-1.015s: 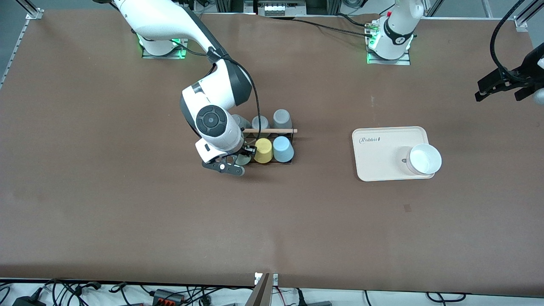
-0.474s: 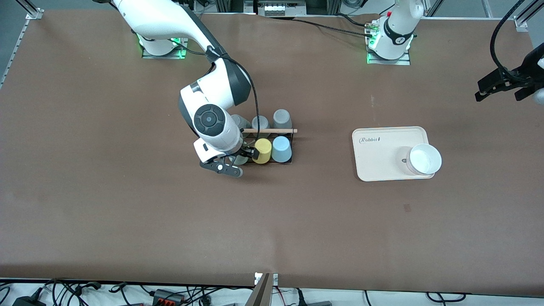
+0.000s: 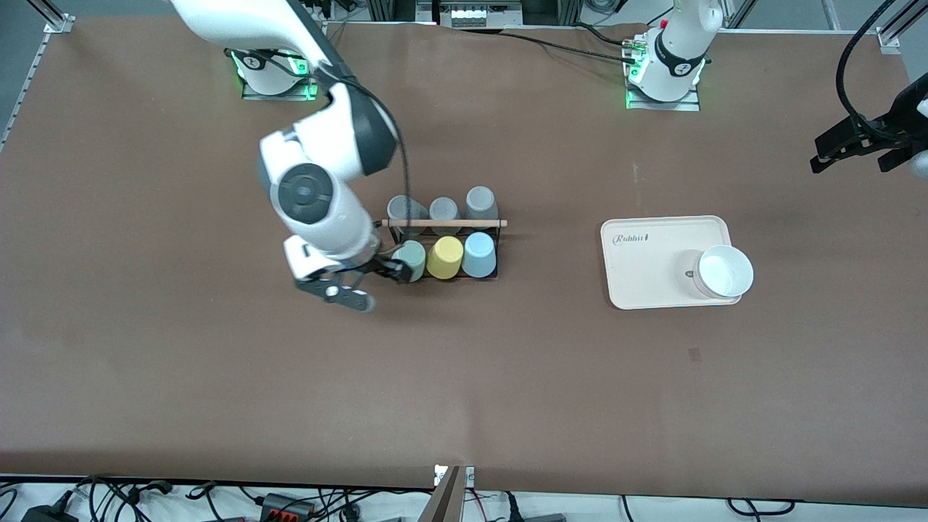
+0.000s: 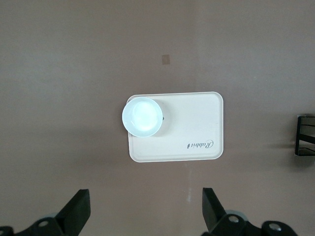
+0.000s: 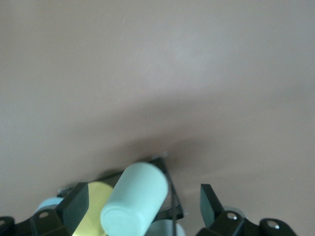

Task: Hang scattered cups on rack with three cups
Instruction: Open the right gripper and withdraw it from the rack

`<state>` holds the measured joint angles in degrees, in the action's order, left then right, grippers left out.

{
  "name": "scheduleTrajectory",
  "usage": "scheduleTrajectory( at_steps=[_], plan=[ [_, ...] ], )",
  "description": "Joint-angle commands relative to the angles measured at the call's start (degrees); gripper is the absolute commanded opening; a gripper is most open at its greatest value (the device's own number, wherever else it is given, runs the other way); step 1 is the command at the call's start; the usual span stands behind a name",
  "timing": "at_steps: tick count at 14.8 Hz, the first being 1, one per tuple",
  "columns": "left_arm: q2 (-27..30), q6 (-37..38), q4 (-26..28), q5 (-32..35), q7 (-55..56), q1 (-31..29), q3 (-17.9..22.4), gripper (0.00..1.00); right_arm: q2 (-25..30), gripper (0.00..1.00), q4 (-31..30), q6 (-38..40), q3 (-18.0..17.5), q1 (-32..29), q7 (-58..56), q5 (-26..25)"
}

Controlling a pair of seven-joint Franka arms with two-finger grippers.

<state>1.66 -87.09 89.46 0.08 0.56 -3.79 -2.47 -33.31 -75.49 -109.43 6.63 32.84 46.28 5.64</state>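
Observation:
The black wire rack with its wooden rod (image 3: 464, 223) holds two rows of cups. In the row nearer the front camera, the mint green cup (image 3: 412, 259) hangs at the right arm's end, then a yellow cup (image 3: 444, 257), then the light blue cup (image 3: 478, 255). My right gripper (image 3: 370, 284) is open just off the rack, beside the mint cup. In the right wrist view the mint cup (image 5: 135, 199) lies between the spread fingers (image 5: 209, 201), touching neither. My left gripper (image 3: 854, 156) waits open and empty, high over the left arm's end of the table.
Three grey cups (image 3: 444, 210) hang in the rack's row farther from the front camera. A cream tray (image 3: 652, 261) carries a white bowl (image 3: 725, 272) toward the left arm's end; the left wrist view shows the tray (image 4: 197, 128) and the bowl (image 4: 142, 116) from above.
My right gripper has opened, left the mint green cup on the rack, and drawn back toward the right arm's end of the table. The left arm has not moved.

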Motion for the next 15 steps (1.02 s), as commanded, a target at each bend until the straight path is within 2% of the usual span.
scheduleTrajectory(
  at_steps=[1, 6, 15],
  plan=[
    [0.3, 0.0, -0.3, 0.2, -1.3, -0.4, -0.3, 1.0, 2.8, 1.0, 1.7, 3.5, 1.9, -3.5, -5.4, -0.5],
    [0.3, 0.1, -0.2, 0.1, -1.4, -0.5, -0.2, 1.0, 6.6, 1.0, 1.5, 5.4, 2.0, -14.6, -23.5, 0.2],
    [0.3, 0.0, -0.1, 0.0, -2.0, -0.4, 0.0, 1.0, 11.4, 1.0, 2.5, 12.8, 2.5, -23.8, -37.3, 0.0]
  ],
)
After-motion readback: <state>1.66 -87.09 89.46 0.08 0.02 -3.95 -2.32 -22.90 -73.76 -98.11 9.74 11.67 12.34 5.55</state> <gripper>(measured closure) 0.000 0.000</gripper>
